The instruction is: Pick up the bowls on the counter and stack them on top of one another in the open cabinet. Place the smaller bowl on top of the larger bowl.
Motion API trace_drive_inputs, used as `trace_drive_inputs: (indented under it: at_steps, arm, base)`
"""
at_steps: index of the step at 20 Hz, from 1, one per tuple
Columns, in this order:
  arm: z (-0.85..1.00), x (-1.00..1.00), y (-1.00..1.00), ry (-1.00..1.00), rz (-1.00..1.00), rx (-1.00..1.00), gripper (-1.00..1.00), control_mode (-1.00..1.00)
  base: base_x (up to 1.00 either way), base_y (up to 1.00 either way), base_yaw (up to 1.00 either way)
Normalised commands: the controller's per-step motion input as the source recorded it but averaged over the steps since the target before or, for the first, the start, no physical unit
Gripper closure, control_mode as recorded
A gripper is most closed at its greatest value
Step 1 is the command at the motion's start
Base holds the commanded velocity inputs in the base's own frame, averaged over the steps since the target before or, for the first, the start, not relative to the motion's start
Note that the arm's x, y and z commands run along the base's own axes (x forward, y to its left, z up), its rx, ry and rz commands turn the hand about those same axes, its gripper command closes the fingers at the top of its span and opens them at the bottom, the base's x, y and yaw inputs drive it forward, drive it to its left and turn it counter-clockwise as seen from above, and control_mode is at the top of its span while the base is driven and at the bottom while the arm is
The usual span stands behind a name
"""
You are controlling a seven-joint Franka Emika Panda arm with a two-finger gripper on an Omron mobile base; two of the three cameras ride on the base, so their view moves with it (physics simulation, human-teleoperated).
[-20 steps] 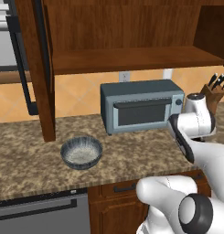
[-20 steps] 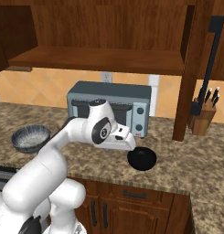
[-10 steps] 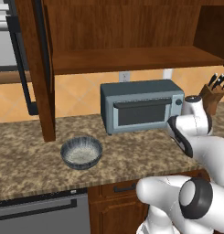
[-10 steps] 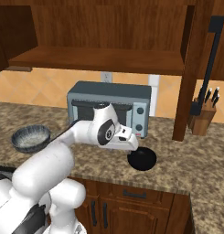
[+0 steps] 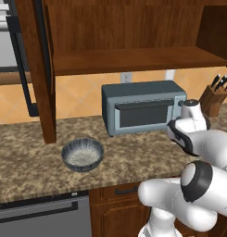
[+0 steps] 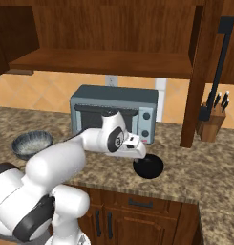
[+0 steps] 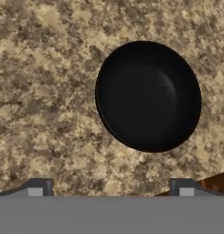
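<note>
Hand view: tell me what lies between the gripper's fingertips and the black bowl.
Nothing but bare speckled counter. In the hand view the gripper is open, apart from the smaller bowl, with only granite between.

The larger bowl [image 5: 82, 154] sits on the counter [image 5: 27, 162], left of the toaster oven [image 5: 142, 106]. The smaller bowl [image 6: 148, 167] lies nearer, right of it, below the open cabinet [image 6: 104, 62]. A knife block [image 6: 213, 124] stands far right.

— Where are the bowls?
— The larger bowl [image 5: 82, 154], grey speckled, sits upright on the granite table [image 5: 27, 162], left of the toaster oven. The smaller bowl [image 7: 148, 96], plain black, sits upright well apart to its right.
— And the open cabinet [image 6: 104, 62]?
— Dark wood, above.
</note>
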Motion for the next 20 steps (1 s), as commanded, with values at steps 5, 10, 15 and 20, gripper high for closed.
trace_drive_inputs:
  at_steps: [5, 10, 15, 20]
  arm:
    - [-0.27, 0.15, -0.12, 0.00, 0.01, 0.00, -1.00, -1.00]
    - [-0.35, 0.20, -0.18, 0.00, 0.00, 0.01, -1.00, -1.00]
    - [-0.26, 0.10, -0.06, 0.00, 0.00, 0.00, -1.00, -1.00]
    - [-0.33, 0.12, 0.00, 0.00, 0.01, 0.00, -1.00, -1.00]
  base:
    - [0.00, 0.00, 0.00]
    - [0.00, 0.00, 0.00]
    - [0.00, 0.00, 0.00]
    - [0.00, 0.00, 0.00]
